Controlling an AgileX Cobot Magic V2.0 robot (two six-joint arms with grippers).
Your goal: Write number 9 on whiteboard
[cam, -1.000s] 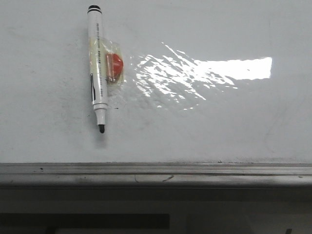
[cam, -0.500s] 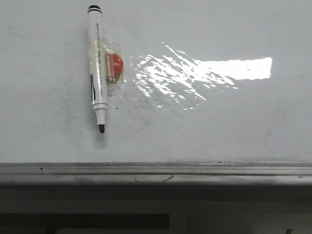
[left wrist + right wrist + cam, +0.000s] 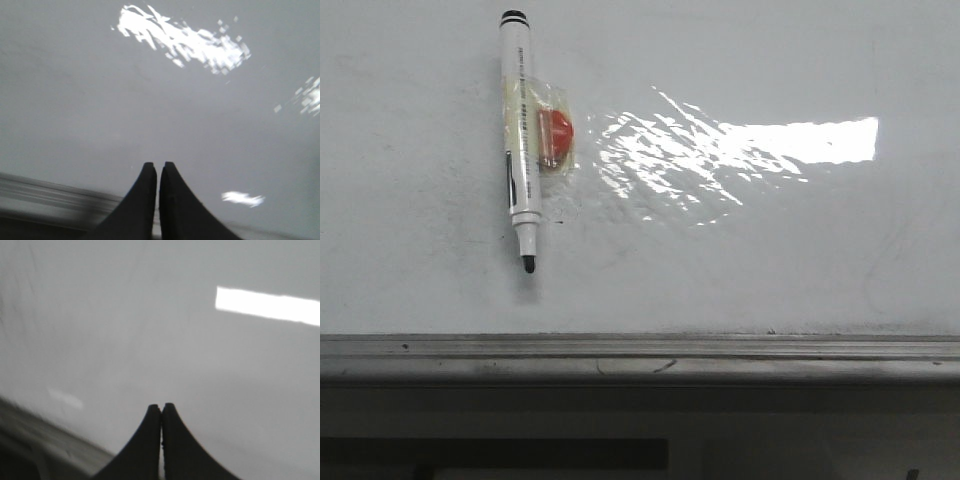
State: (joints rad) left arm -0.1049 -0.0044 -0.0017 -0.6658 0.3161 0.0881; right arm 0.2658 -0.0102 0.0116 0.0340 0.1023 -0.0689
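Left claw (image 3: 158, 172): black fingers pressed together with only a hairline slit between them, gripping nothing, poised over bare white board near the blurred grey ledge; seen only in the left wrist view
Right claw (image 3: 161, 412): black fingers closed tip to tip, empty, likewise over blank white surface with the ledge blurred off to one side; seen only in the right wrist view
Whiteboard (image 3: 740, 260): glossy white, filling most of the front view; faint grey smudges and a thin curved trace toward the right side
Glare (image 3: 740, 150): bright rectangular reflection right of centre, breaking into crinkled patches toward the marker
Number 9: no drawn figure to be made out anywhere on the board; only a few tiny dark specks close to the marker
Marker (image 3: 520, 135): white barrel, black end up, bare black tip pointing down, lying nearly upright at upper left, cap off
Tape and red piece (image 3: 555, 138): clear tape across the barrel, small red-orange object under it, touching the marker's right side
Ledge (image 3: 640, 352): grey metal strip along the board's lower edge, scuffed
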